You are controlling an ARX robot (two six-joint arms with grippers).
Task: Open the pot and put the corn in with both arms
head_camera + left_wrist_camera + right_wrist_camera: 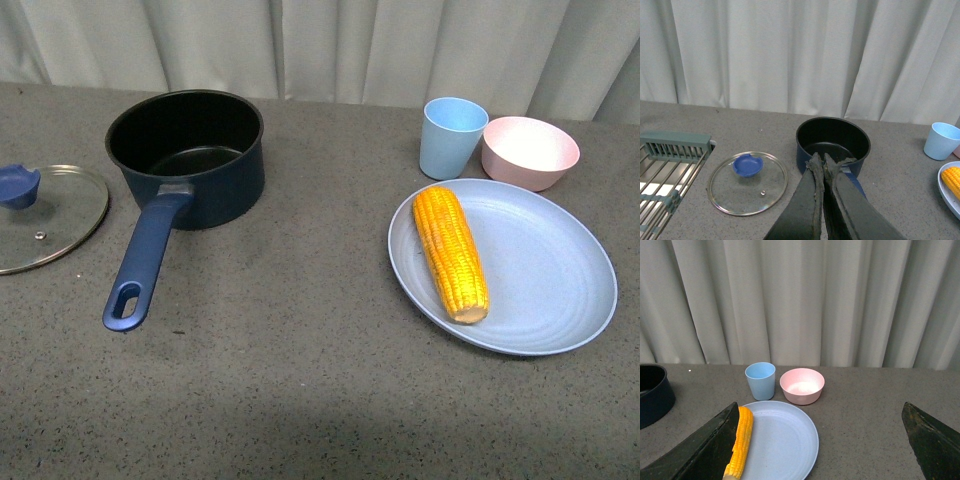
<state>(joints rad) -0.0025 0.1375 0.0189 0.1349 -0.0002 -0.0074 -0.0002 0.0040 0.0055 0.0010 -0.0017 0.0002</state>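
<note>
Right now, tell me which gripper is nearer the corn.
Right. The right gripper, jaws open, has the corn just ahead; the left gripper, jaws shut, is over by the pot.

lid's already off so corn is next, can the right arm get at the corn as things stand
Probably yes: the right tool is open and empty, and the corn lies on the blue plate with nothing over it. The cup and bowl stand behind it, apart.

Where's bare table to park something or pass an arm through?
Widest free patch: the middle, between the pot and the blue plate. The near strip in front of both is bare too. Crowded: far right, where light-blue cup, pink bowl and plate cluster; far left, glass lid sits close beside the pot.
</note>
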